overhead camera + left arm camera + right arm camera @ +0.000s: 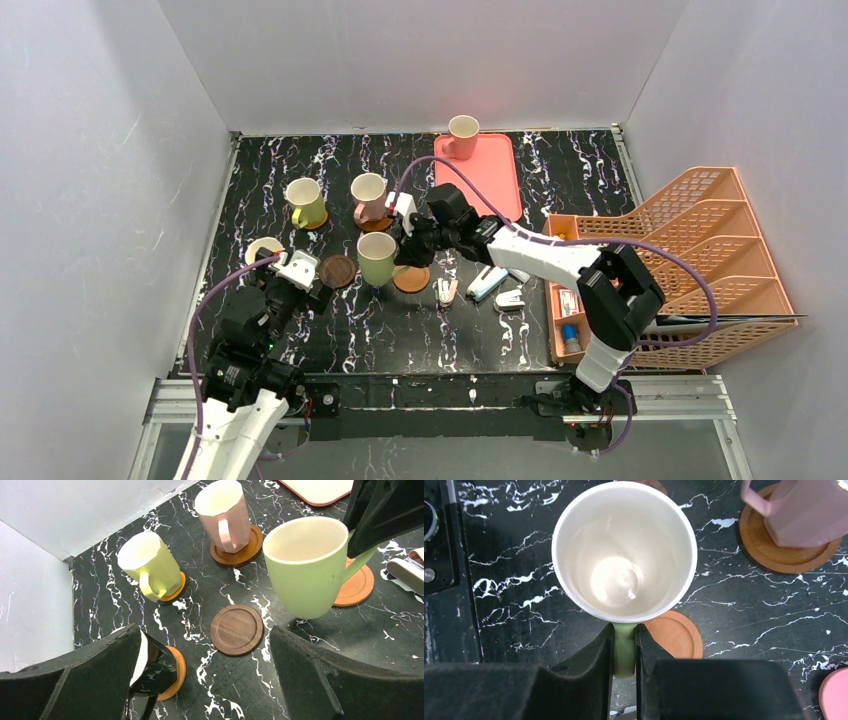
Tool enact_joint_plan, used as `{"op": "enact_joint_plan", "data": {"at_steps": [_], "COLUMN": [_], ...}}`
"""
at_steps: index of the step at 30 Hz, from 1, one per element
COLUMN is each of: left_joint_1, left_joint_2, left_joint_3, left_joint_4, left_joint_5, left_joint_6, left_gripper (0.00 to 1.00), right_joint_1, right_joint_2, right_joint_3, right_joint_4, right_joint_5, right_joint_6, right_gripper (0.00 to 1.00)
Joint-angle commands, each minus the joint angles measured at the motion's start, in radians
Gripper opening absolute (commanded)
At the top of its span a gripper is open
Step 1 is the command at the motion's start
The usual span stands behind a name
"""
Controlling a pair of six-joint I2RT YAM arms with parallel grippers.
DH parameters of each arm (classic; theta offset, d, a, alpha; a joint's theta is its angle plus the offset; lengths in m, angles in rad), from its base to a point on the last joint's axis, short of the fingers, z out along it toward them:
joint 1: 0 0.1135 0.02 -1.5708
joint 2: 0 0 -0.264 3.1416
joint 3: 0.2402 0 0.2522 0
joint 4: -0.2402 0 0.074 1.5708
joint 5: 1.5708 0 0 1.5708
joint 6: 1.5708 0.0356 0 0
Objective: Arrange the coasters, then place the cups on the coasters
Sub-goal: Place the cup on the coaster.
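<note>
My right gripper [624, 650] is shut on the handle of a yellow-green cup [624, 550], which hangs above the table between a bare dark brown coaster [236, 630] and a bare orange coaster [674, 634]. A yellow cup [148, 565], a pink cup [225, 512] and a dark cup [150, 665] each stand on a coaster. Another pink cup [462, 137] stands at the back, on the pink tray [490, 185]. My left gripper [205, 680] hovers open and empty near the dark cup, its left finger in front of that cup.
Staplers and small office items [490, 285] lie right of the orange coaster. An orange file rack [690, 260] and a bin with small things fill the right side. White walls close in the back and both sides.
</note>
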Motion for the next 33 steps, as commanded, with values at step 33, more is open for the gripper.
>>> {"op": "enact_joint_plan", "data": {"at_steps": [33], "left_joint_1": [0.077], "left_joint_2": [0.06], "left_joint_3": [-0.007], "left_joint_4": [0.021], "left_joint_5": [-0.139], "left_joint_6": [-0.008], "left_gripper": [0.98], "right_joint_1": [0.083], "right_joint_2": [-0.035], "right_joint_3": [0.099], "right_joint_4": [0.172], "right_joint_5": [0.294], "right_joint_6": [0.119], "right_gripper": [0.01]}}
